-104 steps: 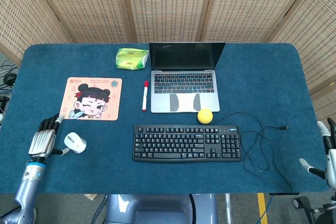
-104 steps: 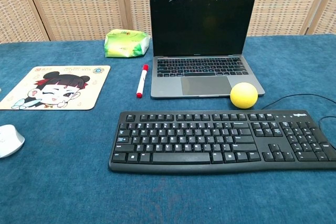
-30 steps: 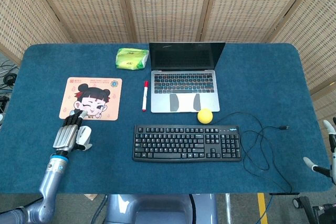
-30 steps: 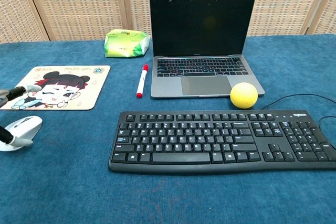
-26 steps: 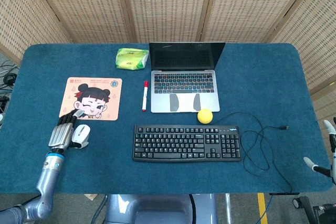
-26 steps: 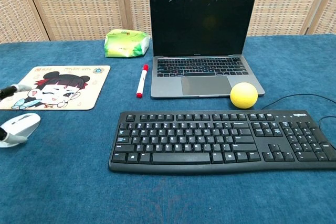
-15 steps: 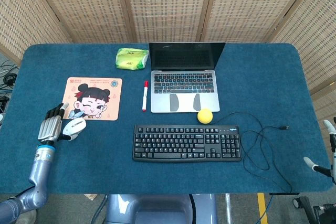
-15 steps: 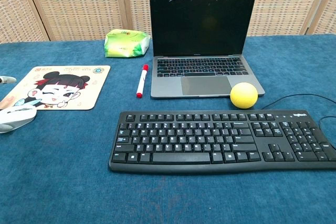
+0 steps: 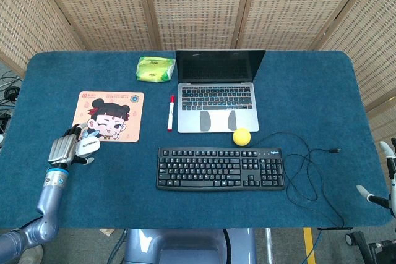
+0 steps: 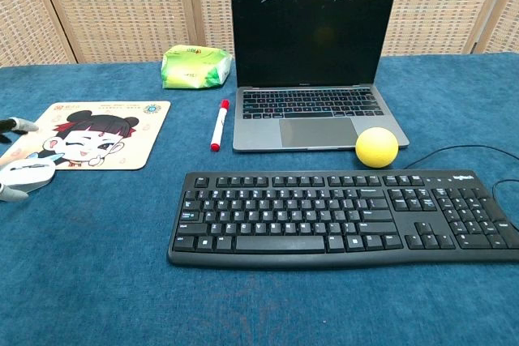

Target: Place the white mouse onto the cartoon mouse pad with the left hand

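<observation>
Holding the mouse (image 9: 87, 145) from its left side, the left hand (image 9: 63, 149) has its fingers (image 9: 75, 133) along the far side of the white shell, with the thumb seemingly underneath or at the near side; the chest view shows only a fingertip and the mouse at the frame's edge, so the exact grip is hard to read. The mouse sits at the near left corner of the pad (image 9: 108, 115), overlapping its edge or just short of it; whether it is lifted or resting I cannot tell. That side-on hold makes sense: it leaves the way to the pad free, so the mouse can be carried or slid forward and to the right onto the cartoon face. My judgement is that the placing is nearly but not fully done, and a short move further onto the pad comes next before letting go.

The right hand (image 9: 385, 183) shows only partly at the counter's far right edge, fingers apart and holding nothing, well away from the work. A marker (image 9: 171, 113), laptop (image 9: 216, 94), keyboard (image 9: 220, 168), yellow ball (image 9: 241, 136) and green pack (image 9: 155, 69) lie elsewhere on the blue counter (image 9: 309, 91), none in the path.
</observation>
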Robot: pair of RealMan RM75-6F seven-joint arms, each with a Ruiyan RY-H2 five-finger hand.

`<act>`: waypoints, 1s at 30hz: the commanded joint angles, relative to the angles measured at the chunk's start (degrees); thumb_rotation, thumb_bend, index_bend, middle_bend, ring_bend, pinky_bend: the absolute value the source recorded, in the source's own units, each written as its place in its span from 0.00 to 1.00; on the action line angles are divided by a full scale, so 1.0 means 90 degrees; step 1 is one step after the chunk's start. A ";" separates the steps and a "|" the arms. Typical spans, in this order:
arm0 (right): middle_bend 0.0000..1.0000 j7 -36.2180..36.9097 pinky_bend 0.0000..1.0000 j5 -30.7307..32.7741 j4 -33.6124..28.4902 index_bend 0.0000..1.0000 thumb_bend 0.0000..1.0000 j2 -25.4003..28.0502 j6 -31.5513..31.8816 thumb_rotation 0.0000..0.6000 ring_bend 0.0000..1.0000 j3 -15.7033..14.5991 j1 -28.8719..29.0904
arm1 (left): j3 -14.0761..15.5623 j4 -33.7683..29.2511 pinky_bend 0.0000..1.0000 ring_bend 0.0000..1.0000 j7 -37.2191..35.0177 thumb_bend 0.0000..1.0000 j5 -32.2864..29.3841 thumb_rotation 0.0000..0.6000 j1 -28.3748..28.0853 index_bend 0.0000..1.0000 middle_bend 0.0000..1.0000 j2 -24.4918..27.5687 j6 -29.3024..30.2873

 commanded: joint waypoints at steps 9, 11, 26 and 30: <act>0.00 0.0073 0.00 0.0011 0.0005 0.00 0.00 0.0024 -0.0029 1.00 0.00 -0.0003 0.0001 | -0.0058 -0.0140 0.48 0.40 0.0608 0.09 -0.0588 1.00 -0.0130 0.44 0.39 -0.0181 0.0169; 0.00 0.0089 0.00 0.0025 0.0011 0.00 0.00 0.0027 -0.0042 1.00 0.00 0.0001 0.0005 | -0.0067 -0.0151 0.51 0.43 0.0610 0.12 -0.0628 1.00 -0.0136 0.48 0.43 -0.0194 0.0176; 0.00 0.0036 0.00 -0.0009 0.0011 0.00 0.00 -0.0001 -0.0099 1.00 0.00 -0.0032 0.0038 | -0.0998 -0.1137 0.53 0.47 0.0030 0.14 -0.1528 1.00 -0.0275 0.52 0.47 0.0631 0.0205; 0.00 -0.0019 0.00 0.0018 0.0029 0.00 0.00 -0.0023 -0.0172 1.00 0.00 -0.0030 0.0080 | -0.1523 -0.1090 0.53 0.47 0.0635 0.15 -0.2858 1.00 -0.0828 0.52 0.47 0.0616 0.0272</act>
